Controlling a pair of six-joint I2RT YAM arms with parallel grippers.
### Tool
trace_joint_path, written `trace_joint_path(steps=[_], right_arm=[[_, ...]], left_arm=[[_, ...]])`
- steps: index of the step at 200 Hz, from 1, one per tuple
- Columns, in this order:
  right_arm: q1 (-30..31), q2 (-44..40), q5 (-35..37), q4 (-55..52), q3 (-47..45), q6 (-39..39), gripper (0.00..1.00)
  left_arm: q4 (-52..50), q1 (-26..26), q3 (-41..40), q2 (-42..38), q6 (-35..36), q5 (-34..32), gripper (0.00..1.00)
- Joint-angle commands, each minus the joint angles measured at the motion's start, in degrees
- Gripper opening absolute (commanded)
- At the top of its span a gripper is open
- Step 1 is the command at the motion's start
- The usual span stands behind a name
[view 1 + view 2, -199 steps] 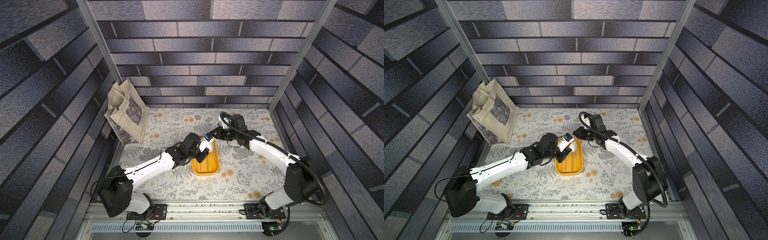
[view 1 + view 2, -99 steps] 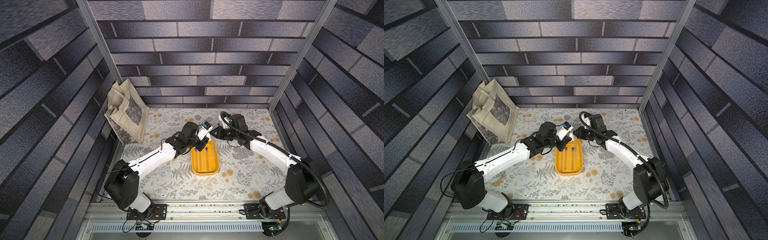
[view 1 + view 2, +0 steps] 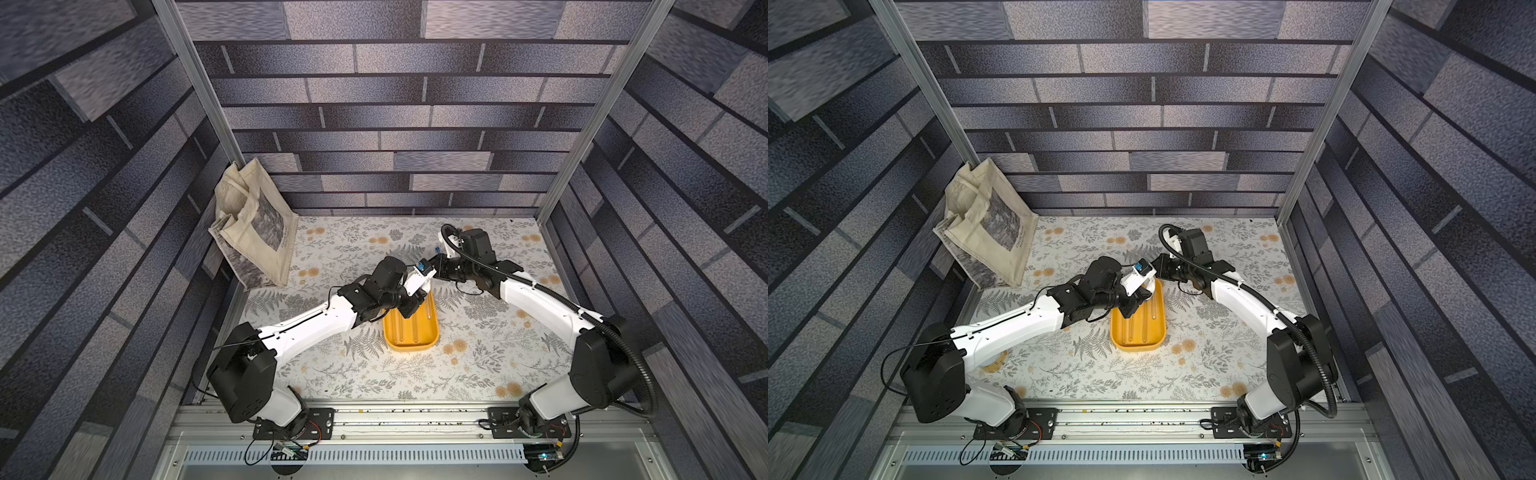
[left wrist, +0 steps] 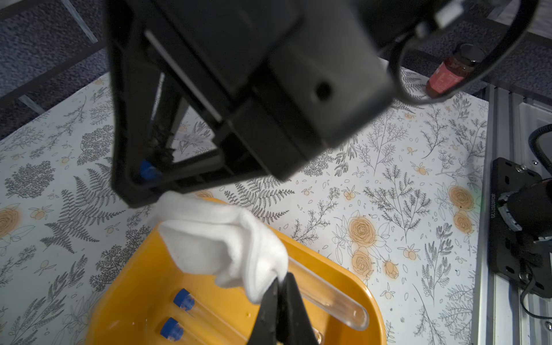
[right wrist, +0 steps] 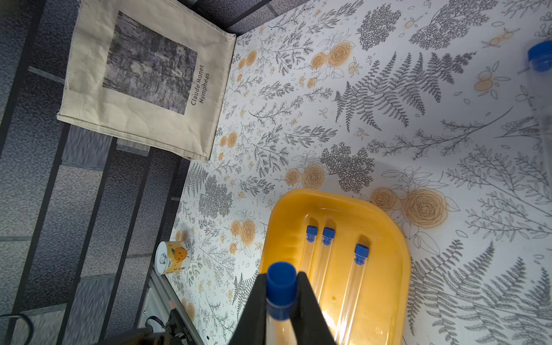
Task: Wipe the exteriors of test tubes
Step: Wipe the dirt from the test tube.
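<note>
A flower-printed table (image 3: 365, 374) sits inside dark brick-patterned walls (image 3: 395, 145), with a metal rail (image 3: 395, 419) along its front edge. Well left of the tray (image 3: 409, 348), a bag (image 3: 257, 237) leans against the wall in the far corner. A can (image 5: 173, 258) stands at the table's left edge, nearer the rail.

The left gripper (image 4: 280, 282) hangs over the tray, pinched tight on a white cloth (image 4: 215, 236). The cloth drapes over a held tube (image 4: 328, 295) that slants above the tray, its round tip showing past the cloth. Three tubes (image 5: 325, 263) lie lengthwise in the tray. A fifth tube (image 5: 539, 56) lies on the table near the tray's far end.

The right gripper (image 5: 280, 301), at the tray's far end, is clamped on the held tube's blue-capped end. Well right of the tray, a bottle (image 4: 451, 71) stands at the table's edge by the wall. Bare printed surface runs from the tray's near end to the rail, between the two arms.
</note>
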Motion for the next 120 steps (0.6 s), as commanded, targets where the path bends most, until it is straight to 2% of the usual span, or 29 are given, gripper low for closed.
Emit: trace_joint_path(steps=[1,83,120], right_arm=[[-0.4,-0.1,0.0,-0.4,1.4,-0.4,0.16],[-1.9,0.8,-0.6,-0.1,1.9,-1.0,0.16],[-2.1,1.0,-0.7,0.1,1.6,-1.1,0.16]], left_arm=[[-1.2,-1.9,-3.0,-2.6,-2.3,-0.6,0.06],[-0.2,-10.8,-13.0,-11.3,-10.4,-2.6,0.06],[5.2,-10.2,-18.2,-16.1,-12.4,2.2,0.06]])
